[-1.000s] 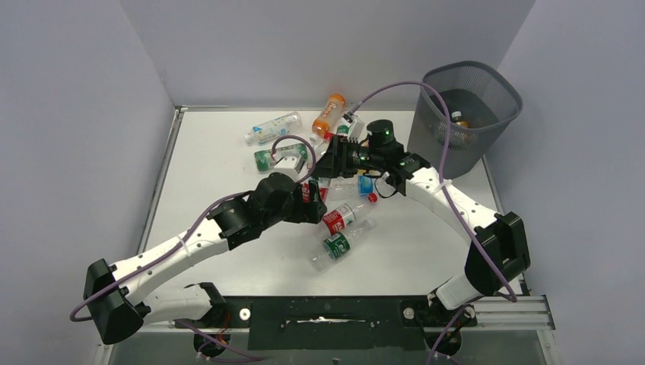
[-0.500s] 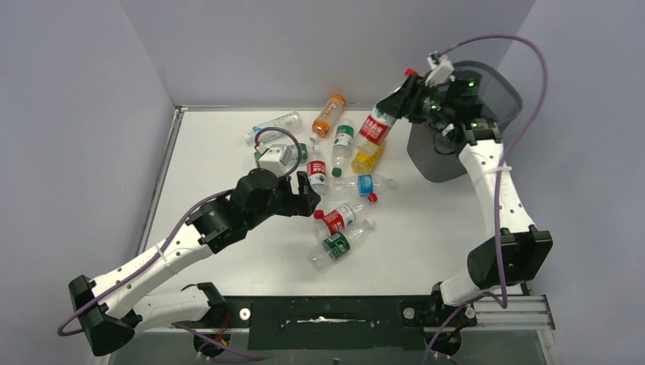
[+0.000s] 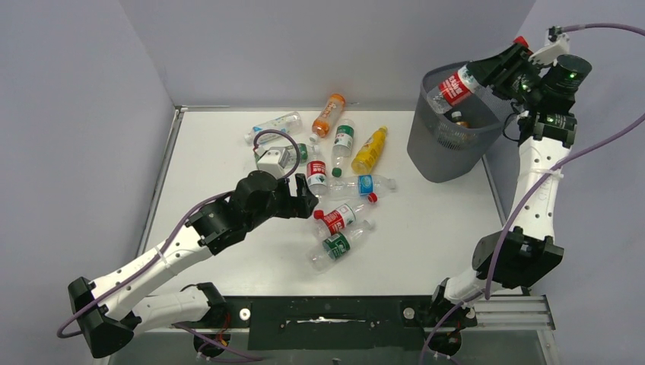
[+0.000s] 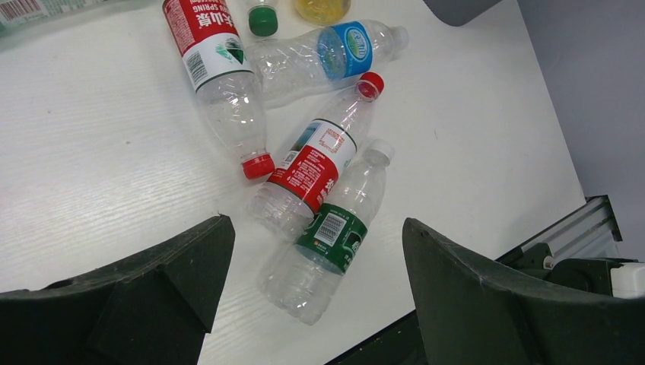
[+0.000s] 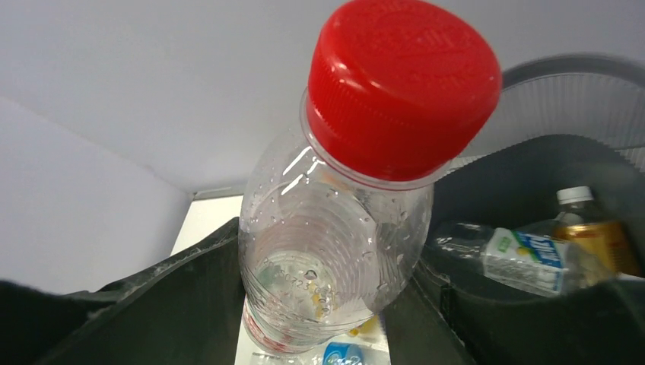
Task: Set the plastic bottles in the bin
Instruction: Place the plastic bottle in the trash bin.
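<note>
Right pincer [image 3: 493,71] clamps red-label bottle [image 3: 455,89], just swung from frame centre to above bin [image 3: 445,156], upper right; I judge drop ready. Left pincer [image 3: 309,199] gapes wide, empty.

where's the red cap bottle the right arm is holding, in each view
Top external: upper right, the red-cap bottle sits tilted in the right gripper, its base at the bin rim.
Left wrist: not in it.
Right wrist: the red-cap bottle fills the centre, cap toward the camera.
Shared landmark: the bin, at right in the right wrist view.
</note>
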Tool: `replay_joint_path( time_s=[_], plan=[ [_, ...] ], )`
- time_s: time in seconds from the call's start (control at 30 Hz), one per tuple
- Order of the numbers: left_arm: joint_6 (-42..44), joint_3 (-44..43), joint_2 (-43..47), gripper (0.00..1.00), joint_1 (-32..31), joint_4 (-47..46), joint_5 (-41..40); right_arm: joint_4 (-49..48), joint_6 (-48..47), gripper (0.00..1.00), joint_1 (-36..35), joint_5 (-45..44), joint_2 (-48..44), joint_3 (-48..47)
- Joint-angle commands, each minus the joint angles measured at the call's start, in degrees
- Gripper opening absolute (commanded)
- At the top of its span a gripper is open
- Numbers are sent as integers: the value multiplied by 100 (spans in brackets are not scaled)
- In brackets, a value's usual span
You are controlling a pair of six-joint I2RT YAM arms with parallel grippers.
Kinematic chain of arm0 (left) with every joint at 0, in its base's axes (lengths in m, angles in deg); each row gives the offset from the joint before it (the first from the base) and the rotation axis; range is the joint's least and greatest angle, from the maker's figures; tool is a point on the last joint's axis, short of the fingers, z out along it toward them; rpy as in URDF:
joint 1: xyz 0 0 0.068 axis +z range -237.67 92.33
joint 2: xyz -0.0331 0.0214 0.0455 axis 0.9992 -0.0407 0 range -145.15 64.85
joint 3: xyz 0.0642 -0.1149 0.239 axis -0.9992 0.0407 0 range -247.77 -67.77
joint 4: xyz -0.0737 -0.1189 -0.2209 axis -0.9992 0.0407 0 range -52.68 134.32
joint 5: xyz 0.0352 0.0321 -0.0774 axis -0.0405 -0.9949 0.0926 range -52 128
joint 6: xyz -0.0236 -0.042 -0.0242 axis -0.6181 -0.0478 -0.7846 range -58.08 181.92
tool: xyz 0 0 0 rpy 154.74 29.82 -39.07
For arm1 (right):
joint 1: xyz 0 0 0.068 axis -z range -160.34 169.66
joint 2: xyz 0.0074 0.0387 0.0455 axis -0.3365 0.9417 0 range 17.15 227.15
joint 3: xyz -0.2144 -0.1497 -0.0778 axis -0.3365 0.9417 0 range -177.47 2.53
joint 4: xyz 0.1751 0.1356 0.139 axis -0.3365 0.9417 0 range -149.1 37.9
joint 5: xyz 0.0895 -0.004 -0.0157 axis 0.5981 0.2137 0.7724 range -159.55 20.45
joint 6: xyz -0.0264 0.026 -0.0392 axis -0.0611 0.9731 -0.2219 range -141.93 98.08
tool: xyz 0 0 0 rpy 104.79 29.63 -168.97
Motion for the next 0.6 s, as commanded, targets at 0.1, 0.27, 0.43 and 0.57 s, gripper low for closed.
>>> replay_joint_path(
  time_s=[0.1,0.27,0.43,0.57],
  plan=[
    [9,51,166,82,43,-263,13,-324,188,49,679,-9,409,-585],
    [33,48,146,82,56,-246,24,-420,266,56,730,-58,862,-929],
    [44,35,48,82,60,-197,59,138,142,88,694,-33,1584,-1845],
    [-3,72,-11,82,64,-182,103,446,-52,95,692,-141,1720,-2045]
  ],
)
